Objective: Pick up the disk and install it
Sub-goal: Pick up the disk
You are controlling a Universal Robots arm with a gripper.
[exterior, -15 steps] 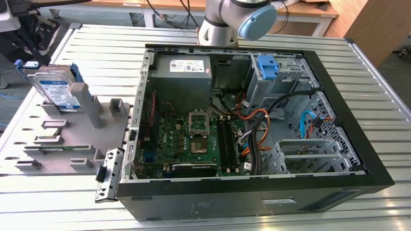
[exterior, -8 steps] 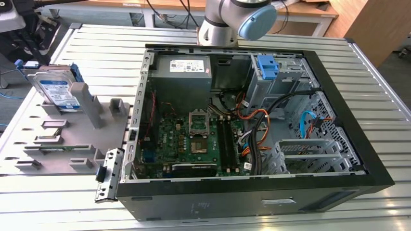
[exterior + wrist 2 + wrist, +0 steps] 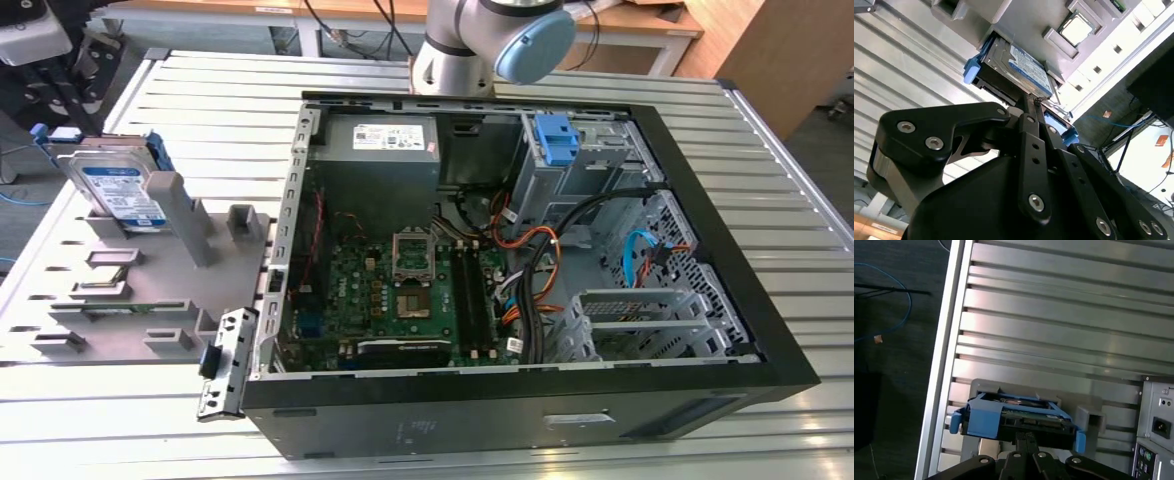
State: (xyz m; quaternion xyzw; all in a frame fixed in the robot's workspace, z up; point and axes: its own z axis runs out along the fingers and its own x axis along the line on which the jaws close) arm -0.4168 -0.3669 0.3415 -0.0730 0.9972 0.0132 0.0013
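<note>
The disk is a silver drive with a white-and-blue label in a blue bracket. It stands on edge in a slot of the grey holder, at the exterior view's left. My gripper hangs just above and behind it. In both wrist views the black fingers lie pressed together, shut, with their tips right at the edge of the disk. Nothing shows between the fingertips of the gripper.
An open computer case lies flat to the exterior view's right of the holder, showing the motherboard, cables, a grey power supply and a blue bracket at the drive bay. All of it rests on a slatted metal table. A dark floor and blue cable lie past the table edge.
</note>
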